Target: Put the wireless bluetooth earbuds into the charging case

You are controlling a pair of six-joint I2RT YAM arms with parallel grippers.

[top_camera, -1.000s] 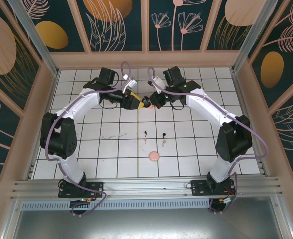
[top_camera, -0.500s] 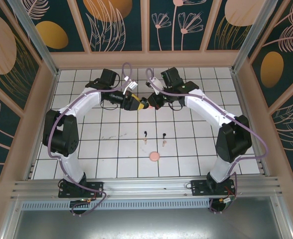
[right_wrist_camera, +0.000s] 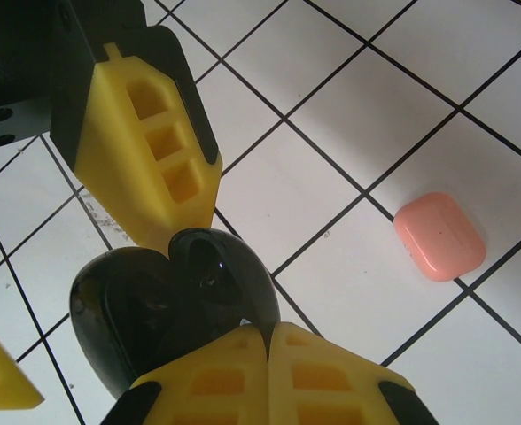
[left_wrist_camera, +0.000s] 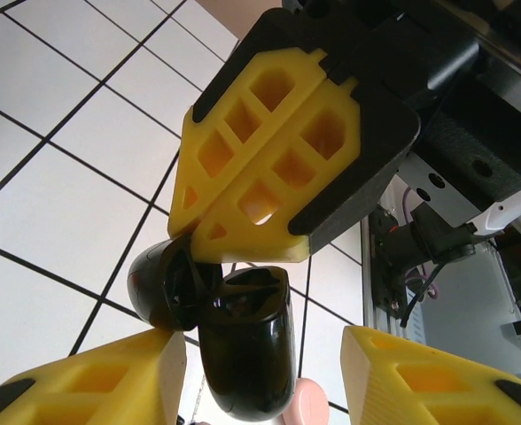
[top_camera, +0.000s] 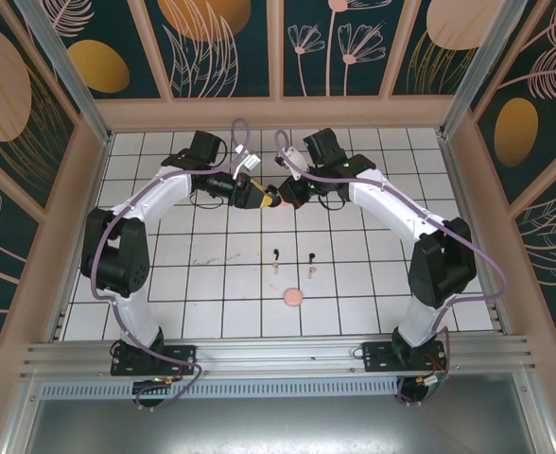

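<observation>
The two grippers have drawn closer above the far tiles. The right gripper is clamped tight on the opened black charging case. The left gripper straddles it, jaws partly apart, one finger clear. Four earbuds lie loose on the table, near a pink case.

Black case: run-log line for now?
right gripper: shut on black case | case: open | left gripper: open around it | pink case: on tiles
</observation>
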